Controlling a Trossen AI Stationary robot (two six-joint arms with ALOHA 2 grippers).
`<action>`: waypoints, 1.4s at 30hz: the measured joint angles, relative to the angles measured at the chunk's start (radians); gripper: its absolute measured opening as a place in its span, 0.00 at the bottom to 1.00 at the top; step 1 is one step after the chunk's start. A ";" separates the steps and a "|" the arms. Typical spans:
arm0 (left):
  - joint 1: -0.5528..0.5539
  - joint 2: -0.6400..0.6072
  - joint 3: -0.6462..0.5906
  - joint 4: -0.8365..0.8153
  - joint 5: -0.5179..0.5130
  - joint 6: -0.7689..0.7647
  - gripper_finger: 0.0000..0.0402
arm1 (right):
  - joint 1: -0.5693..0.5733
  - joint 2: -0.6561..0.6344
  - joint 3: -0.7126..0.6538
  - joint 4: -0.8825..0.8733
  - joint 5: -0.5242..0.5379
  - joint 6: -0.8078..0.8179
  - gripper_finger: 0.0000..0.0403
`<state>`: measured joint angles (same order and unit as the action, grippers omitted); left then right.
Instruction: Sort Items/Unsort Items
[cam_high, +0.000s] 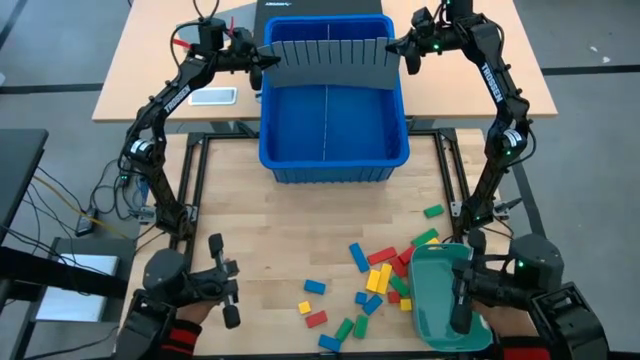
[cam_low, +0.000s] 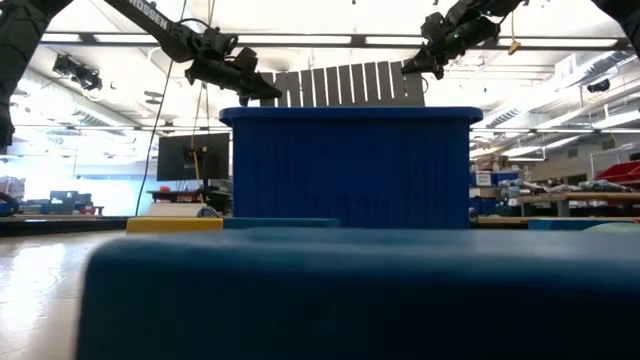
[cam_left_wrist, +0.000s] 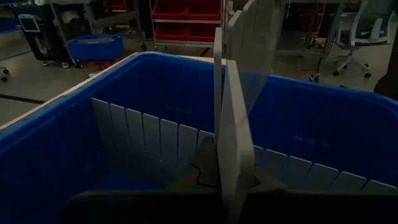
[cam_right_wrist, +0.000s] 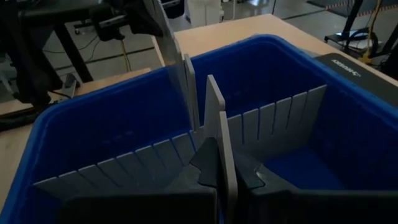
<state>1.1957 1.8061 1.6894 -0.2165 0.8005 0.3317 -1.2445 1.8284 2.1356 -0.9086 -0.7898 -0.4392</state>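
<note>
You'll find a blue bin (cam_high: 334, 125) at twelve o'clock with a grey slotted divider sheet (cam_high: 332, 62) raised above its far rim, a teal tray (cam_high: 443, 297) at five o'clock, and a phone (cam_high: 213, 97) at ten.

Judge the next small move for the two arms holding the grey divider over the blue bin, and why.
Probably lower it together, level, into the blue bin. The left gripper and right gripper each pinch an end of the grey slotted divider, held above the far rim; another divider already stands inside, and the blocks lie unsorted.
</note>
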 joint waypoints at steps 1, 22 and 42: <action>0.000 0.000 0.000 -0.002 0.000 0.000 0.00 | 0.000 -0.002 -0.009 0.003 0.003 -0.004 0.00; -0.001 0.005 -0.004 -0.047 -0.006 0.002 0.00 | -0.001 0.006 -0.056 -0.007 0.051 -0.022 0.00; -0.002 0.001 -0.001 -0.050 -0.006 0.028 0.00 | 0.005 -0.007 -0.019 -0.034 0.066 0.001 0.00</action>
<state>1.1938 1.8072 1.6880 -0.2661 0.7944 0.3599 -1.2391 1.8215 2.1162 -0.9428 -0.7235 -0.4384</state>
